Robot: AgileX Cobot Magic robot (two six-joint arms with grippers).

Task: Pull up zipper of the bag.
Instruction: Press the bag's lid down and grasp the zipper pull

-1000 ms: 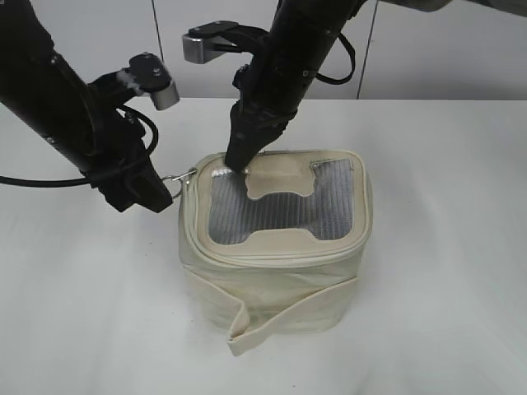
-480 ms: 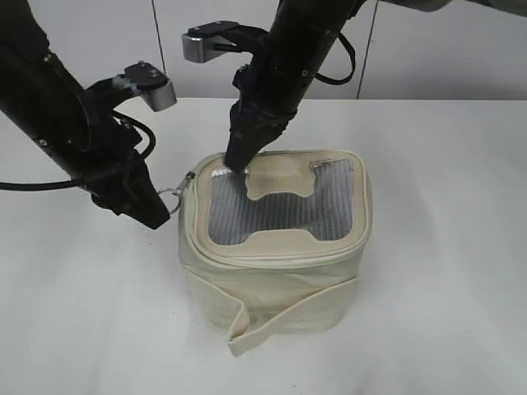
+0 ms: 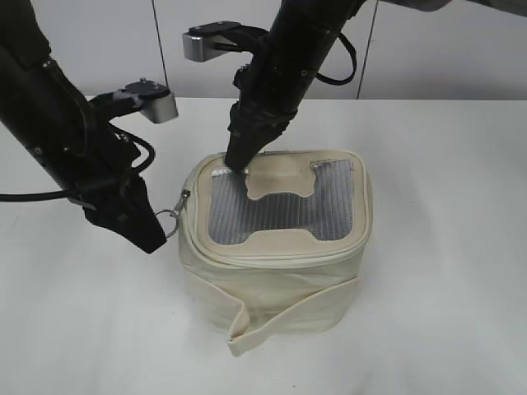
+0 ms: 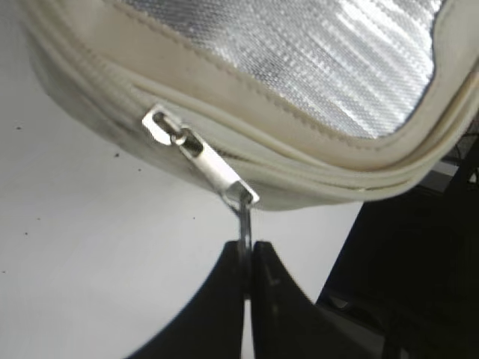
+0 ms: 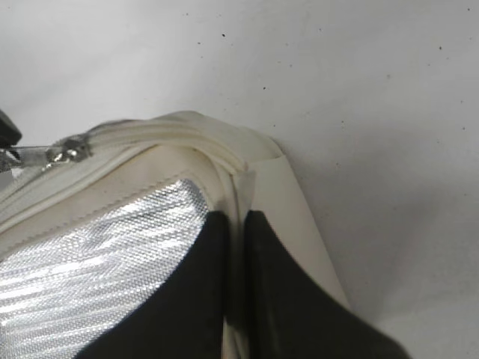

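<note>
One bag (image 3: 276, 247) on the white table (image 3: 445, 247), standing upright a little left of centre, cream-white and boxy, with its flat lid facing up. One silver mesh panel (image 3: 276, 206) fills that lid, broken by two cream tabs, one at the far edge and one at the near edge. One loose cream strap band (image 3: 288, 309) wraps the near side of the body, its end folded low on the near left corner.

Two arms are in play. The left gripper (image 3: 158, 233) sits just beside the bag's left side, low, fingers clenched on one ring pull (image 3: 170, 220). The left wrist view confirms it: the two dark fingers (image 4: 224, 299) meet on the thin metal ring (image 4: 244, 224), which hangs from one silver slider (image 4: 198, 153) on the zipper (image 4: 314, 168). That slider rides the cream track at the lid's left rim, and the pull is stretched taut away from the bag.

The right gripper (image 3: 237, 160) comes down from the far side and pinches the lid's far left corner. In the right wrist view its two fingers (image 5: 202, 299) are closed on the cream piping of the lid rim (image 5: 236, 179), mesh to the left of them and the bag's side wall to the right. The same slider (image 5: 63, 152) shows at the left edge of that view. Only one slider visible in any view.
</note>
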